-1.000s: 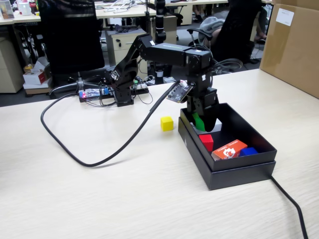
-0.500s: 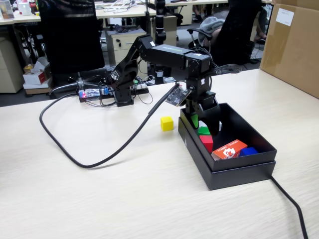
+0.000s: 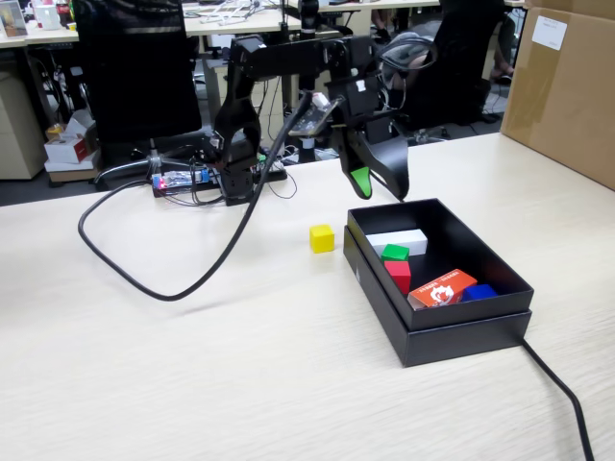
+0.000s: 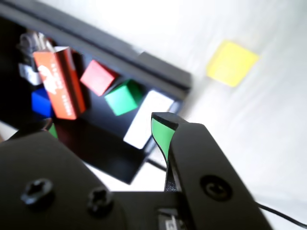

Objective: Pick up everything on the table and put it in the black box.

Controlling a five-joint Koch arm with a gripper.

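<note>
Yellow cube: we see it alone on the tabletop, just left of the black box.
Hand: raised above the box's far end, jaws spread wide, gripping nothing.
Green cube: inside the box, touching the red cube.

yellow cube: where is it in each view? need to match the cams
Fixed view: the yellow cube sits on the table, just left of the black box and apart from it.
Wrist view: the yellow cube is upper right, blurred, on the bare table beyond the box's wall.
Shared landmark: the green cube inside the box, beside the white block; in the wrist view the green cube is left of centre.
</note>
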